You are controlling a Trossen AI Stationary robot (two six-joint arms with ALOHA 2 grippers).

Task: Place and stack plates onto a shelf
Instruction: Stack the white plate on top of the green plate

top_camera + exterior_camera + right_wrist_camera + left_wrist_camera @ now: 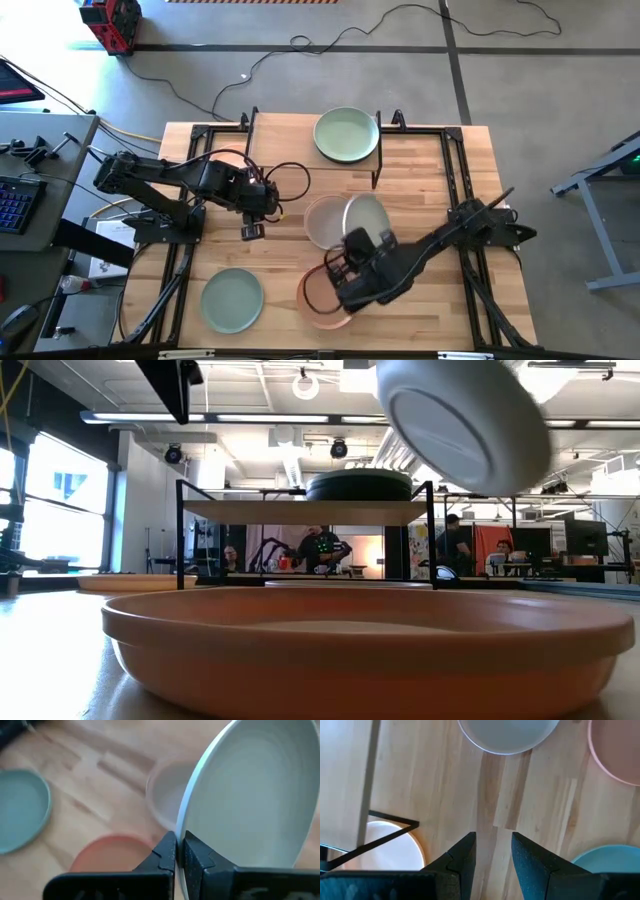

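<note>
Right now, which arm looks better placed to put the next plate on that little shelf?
The right one: its tool already grips the whitish plate by the rim, lifted off the table. The left tool hangs open and empty beside the shelf.

So the right gripper [176,851] has its jaws pinched tight on the rim of a whitish plate [255,805], which is tilted up on edge and fills most of that side. Below on the wooden desk [95,780] sit a sage green plate [20,810], a terracotta plate [112,852] and a pale peach plate [167,800], all a bit blurry.
</note>
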